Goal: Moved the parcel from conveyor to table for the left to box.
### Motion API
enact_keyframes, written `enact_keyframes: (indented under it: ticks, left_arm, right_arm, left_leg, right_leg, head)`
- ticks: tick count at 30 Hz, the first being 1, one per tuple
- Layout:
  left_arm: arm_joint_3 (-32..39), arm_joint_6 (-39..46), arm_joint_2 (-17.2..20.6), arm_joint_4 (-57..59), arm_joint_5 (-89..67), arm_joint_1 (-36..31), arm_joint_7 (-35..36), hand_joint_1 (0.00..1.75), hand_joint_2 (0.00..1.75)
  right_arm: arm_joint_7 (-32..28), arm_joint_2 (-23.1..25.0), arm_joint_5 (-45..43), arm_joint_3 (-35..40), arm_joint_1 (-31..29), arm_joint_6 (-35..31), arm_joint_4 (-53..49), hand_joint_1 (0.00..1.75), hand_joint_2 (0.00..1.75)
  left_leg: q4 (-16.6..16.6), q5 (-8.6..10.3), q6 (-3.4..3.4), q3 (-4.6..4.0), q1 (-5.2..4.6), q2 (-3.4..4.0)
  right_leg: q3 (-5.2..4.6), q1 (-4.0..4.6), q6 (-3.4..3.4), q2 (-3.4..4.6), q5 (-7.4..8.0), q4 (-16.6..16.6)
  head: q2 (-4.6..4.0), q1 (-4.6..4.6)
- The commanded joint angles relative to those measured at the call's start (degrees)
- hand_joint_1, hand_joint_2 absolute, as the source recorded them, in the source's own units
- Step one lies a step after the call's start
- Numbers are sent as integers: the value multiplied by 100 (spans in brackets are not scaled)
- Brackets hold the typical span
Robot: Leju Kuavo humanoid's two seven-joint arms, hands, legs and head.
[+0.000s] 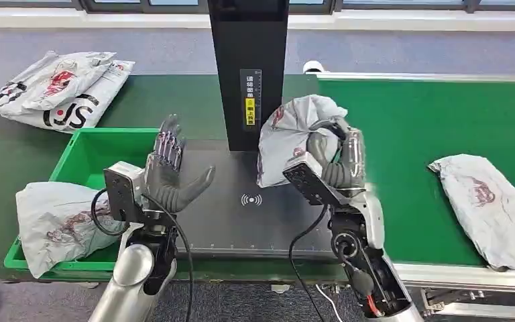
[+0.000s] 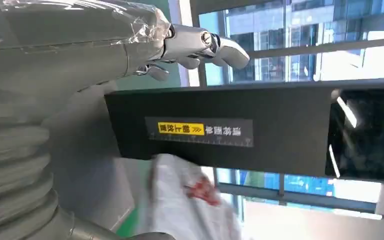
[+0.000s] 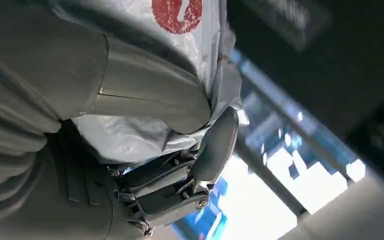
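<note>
My right hand [image 1: 332, 157] grips a grey plastic parcel [image 1: 288, 137] with red print and holds it up over the dark scan table [image 1: 241, 221], just right of the black post [image 1: 248, 67]. Up close, the thumb and fingers [image 3: 215, 145] clamp the crumpled grey parcel [image 3: 145, 135]. My left hand [image 1: 171, 174] is raised over the table's left part, fingers spread, holding nothing. Its fingers [image 2: 200, 45] point toward the post, and the held parcel [image 2: 185, 200] appears below them. A green box [image 1: 100, 154] stands at the left.
A grey parcel [image 1: 57, 225] lies in the green box's near end. Another parcel [image 1: 493, 208] lies on the green conveyor [image 1: 429, 127] at the right. Two more bags [image 1: 60, 90] lie at the far left. A black post with a yellow label [image 2: 180, 128] stands at the table's back.
</note>
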Motion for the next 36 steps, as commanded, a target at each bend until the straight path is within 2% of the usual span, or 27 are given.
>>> enact_keyframes:
  ticks: [1,7,12,16,17,18,20,31,36]
  left_arm:
    - [211,74,122,73,21,-210,-3,0,175]
    - [253,125,223,162,39,-242,-6,0,175]
    - [185,96,261,288,83,-315,-27,0,175]
    - [149,94,251,331,99,-370,-32,0,175]
    - [136,92,240,327,96,-379,-33,0,175]
    - [143,102,234,301,96,-368,-32,0,175]
    - [166,162,239,245,55,-312,-14,0,175]
    - [173,169,248,229,47,-290,-12,0,175]
    - [308,258,273,63,-49,-116,14,0,175]
  right_arm:
    - [-16,123,-620,1072,-396,343,1689,175,175]
    - [119,156,-885,1433,-410,842,2130,175,175]
    - [77,234,-1589,1406,-464,1419,2593,175,175]
    - [-5,312,-1832,1393,-459,1576,2789,175,175]
    - [81,367,-1633,1515,-580,1423,3037,129,175]
    - [129,385,-1519,1565,-621,1327,3103,0,175]
    - [155,434,-1539,1482,-641,1138,3157,0,175]
    - [153,411,-1568,1434,-643,1098,3122,0,175]
    - [70,152,-1620,1121,-454,556,2356,0,175]
  left_leg:
    - [-11,1,-4,18,8,22]
    - [-13,2,-2,18,7,25]
    - [-18,6,-2,20,9,14]
    - [-8,4,-1,12,5,6]
    - [-10,5,-1,13,5,7]
    - [-12,5,-1,14,10,11]
    - [-17,7,-1,18,7,13]
    - [-10,4,-1,12,6,7]
    - [-8,3,0,10,6,4]
  right_leg:
    - [13,9,-8,15,8,-14]
    - [12,9,-7,18,10,-16]
    - [18,11,-8,6,10,-21]
    - [11,7,-5,1,5,-10]
    - [11,7,-6,1,6,-12]
    - [14,12,-8,3,9,-18]
    - [16,9,-9,4,11,-21]
    - [11,8,-6,0,6,-13]
    - [10,7,-5,-3,5,-12]
  head:
    - [0,0]
    - [0,0]
    - [0,-2]
    - [0,0]
    - [0,0]
    - [-2,0]
    - [-2,0]
    - [0,-2]
    - [-2,0]
